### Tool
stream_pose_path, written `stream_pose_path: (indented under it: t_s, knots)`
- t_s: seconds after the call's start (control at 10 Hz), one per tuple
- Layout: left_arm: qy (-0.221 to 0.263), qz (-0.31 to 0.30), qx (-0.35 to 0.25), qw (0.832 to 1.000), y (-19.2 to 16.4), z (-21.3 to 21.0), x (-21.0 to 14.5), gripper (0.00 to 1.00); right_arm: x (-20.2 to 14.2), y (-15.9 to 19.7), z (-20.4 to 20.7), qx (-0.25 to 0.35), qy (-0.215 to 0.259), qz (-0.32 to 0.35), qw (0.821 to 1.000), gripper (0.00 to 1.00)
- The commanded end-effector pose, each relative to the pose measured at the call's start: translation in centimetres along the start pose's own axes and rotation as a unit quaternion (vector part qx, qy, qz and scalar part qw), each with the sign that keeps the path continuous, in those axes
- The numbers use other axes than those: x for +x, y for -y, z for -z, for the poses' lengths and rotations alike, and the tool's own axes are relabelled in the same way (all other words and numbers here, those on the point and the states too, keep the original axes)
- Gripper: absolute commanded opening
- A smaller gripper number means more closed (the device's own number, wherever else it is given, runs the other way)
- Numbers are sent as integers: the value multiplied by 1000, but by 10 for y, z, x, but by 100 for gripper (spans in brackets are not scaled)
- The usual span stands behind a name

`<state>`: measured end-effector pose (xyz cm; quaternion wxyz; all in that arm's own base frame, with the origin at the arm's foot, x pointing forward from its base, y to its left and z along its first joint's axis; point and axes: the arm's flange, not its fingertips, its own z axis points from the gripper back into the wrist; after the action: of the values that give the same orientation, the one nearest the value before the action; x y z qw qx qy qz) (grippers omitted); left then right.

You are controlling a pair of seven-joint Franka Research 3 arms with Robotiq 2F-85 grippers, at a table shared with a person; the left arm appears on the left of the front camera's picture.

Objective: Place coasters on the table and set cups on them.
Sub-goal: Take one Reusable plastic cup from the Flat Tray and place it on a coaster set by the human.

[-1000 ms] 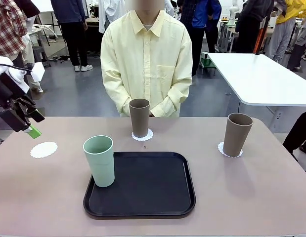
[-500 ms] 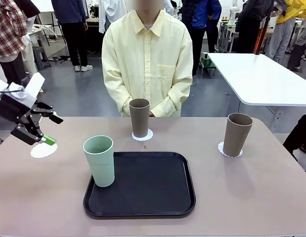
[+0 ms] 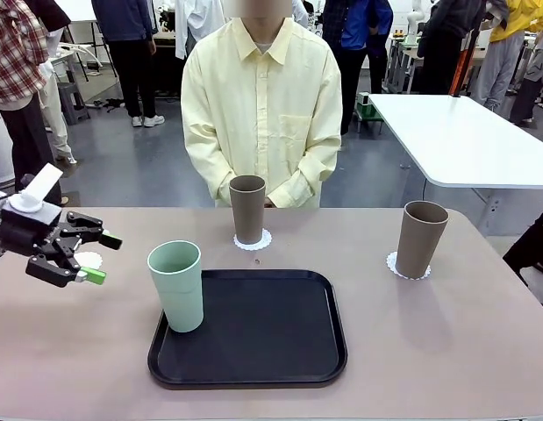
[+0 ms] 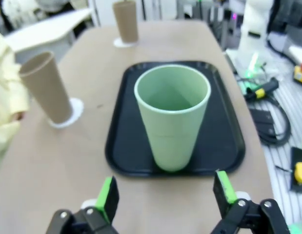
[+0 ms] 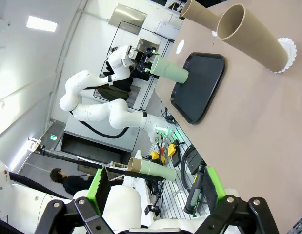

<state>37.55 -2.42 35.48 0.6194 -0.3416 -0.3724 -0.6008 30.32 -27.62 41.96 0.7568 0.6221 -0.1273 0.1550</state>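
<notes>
Three tumblers, all upright, no handles. Mint cup [image 3: 175,286] sits on the middle of the left edge of a black tray [image 3: 271,351], not on a coaster. One brown cup [image 3: 247,209] stands on a lacy white coaster [image 3: 264,242] at the far middle of the tan table [image 3: 446,351]. The other brown cup [image 3: 419,239] is on its coaster [image 3: 393,263] over on the right. The third coaster [image 3: 90,260] lies bare at the left, partly hidden.
</notes>
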Motion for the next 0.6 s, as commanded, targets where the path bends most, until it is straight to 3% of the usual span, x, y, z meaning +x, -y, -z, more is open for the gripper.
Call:
stream_pose_path:
  t_s: [0.0,0.3,0.5]
  knots:
    - [51,15,4,999,6,20,-15,100,1,-1,0,1,-1,4,1000,100]
    - [92,12,-6,996,15,38,-31,100,1,-1,0,1,-1,4,1000,100]
    - [63,-9,11,998,18,41,-16,100,1,-1,0,1,-1,4,1000,100]
